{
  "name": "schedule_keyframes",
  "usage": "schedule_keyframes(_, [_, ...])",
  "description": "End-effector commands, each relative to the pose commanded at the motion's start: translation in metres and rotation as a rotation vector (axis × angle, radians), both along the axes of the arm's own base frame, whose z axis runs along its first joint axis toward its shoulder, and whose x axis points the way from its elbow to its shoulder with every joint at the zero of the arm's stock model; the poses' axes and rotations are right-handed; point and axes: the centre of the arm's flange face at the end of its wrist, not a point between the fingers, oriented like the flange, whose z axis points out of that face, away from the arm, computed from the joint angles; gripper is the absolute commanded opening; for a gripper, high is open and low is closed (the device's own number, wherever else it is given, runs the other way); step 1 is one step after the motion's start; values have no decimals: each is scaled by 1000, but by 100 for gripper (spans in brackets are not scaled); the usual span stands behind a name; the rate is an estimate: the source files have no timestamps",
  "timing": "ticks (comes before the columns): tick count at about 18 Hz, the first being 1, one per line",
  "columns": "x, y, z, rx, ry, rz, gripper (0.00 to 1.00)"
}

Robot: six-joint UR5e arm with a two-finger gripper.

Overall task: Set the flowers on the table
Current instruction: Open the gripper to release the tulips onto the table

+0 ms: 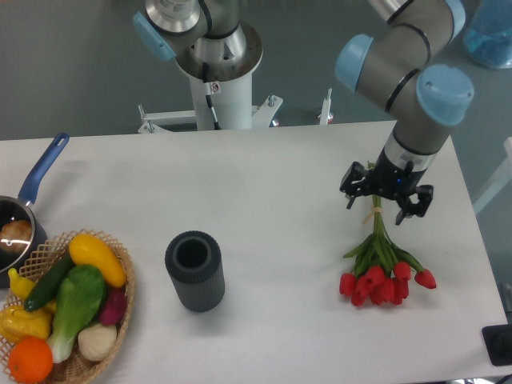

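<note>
My claw (pixel 386 194) hangs over the right side of the desk (pixel 272 184), fingers spread either side of the tulip stems, right at their upper end. The tulips (pixel 385 268) lie on the white surface, red buds fanned toward the near edge. Left of centre stands a dark ribbed cylinder vase (pixel 194 270), upright. Far left, a wicker basket (pixel 120 300) of vegetables, and a blue-handled saucepan (pixel 22 220) behind it.
</note>
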Motion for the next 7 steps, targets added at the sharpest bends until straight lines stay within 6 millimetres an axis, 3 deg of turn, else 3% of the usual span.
schedule_keyframes(2, [4,-1,31,-5,66,-65,100])
schedule_keyframes(7, [2,-28,76,-1,171,-132,100])
